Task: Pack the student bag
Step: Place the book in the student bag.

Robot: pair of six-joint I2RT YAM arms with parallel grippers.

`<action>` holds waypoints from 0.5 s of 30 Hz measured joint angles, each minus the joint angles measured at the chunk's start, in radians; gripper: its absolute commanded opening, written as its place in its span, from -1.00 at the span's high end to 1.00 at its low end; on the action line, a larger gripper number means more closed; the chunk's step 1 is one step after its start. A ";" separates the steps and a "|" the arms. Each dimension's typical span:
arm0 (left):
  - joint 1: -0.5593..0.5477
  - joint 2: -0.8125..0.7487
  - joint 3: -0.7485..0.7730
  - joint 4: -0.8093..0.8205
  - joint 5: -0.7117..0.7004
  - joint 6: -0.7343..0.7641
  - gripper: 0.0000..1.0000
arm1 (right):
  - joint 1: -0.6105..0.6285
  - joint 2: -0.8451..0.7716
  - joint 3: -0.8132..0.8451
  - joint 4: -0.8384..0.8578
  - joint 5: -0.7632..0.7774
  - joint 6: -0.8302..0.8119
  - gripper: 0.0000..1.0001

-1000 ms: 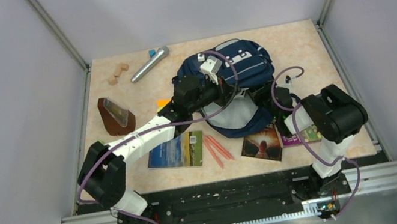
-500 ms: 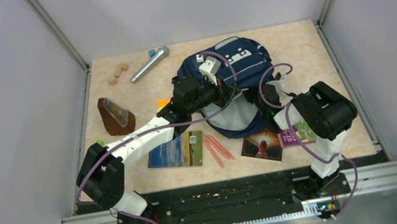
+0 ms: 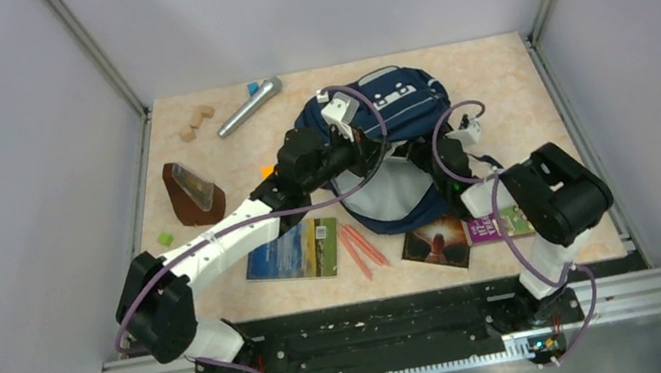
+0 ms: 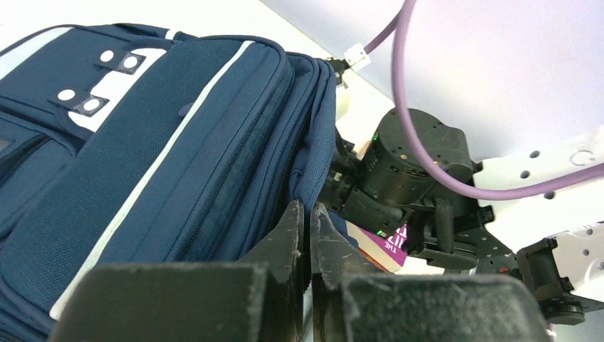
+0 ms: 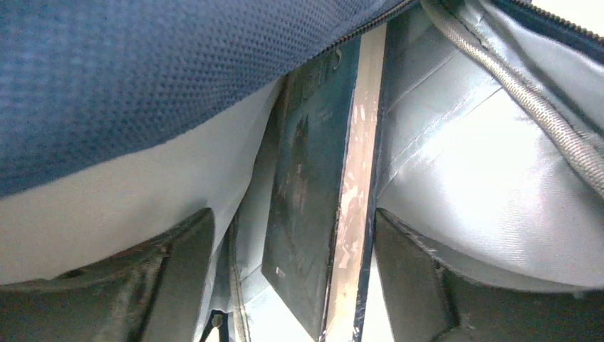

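Navy fabric of the student bag (image 3: 398, 99) lies centre-far on the table (image 3: 512, 85), long axis far-to-near, grey-lined mouth pointing at the arm bases. We see the left gripper (image 4: 308, 224) pinched together on the mouth's upper edge, apparently propping it open. Inside, the right gripper (image 5: 292, 214) has its fingers apart w/ a book (image 5: 313, 164) between them, lengthwise along the bag. Probably next: right arm backs straight out, nearward.

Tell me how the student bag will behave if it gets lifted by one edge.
Likely floppy: the student bag is soft fabric, and its edge folds where the left tool pinches it. It would probably sag unevenly, since a book lies inside.
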 measured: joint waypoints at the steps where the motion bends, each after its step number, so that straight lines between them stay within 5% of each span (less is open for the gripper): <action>1: 0.001 -0.003 0.000 0.000 -0.003 0.003 1.00 | 0.001 -0.019 -0.006 -0.012 0.000 -0.012 -0.82; 15: 0.032 -0.008 0.000 -0.014 0.006 -0.009 1.00 | 0.047 -0.417 -0.188 -0.233 0.004 -0.095 -0.86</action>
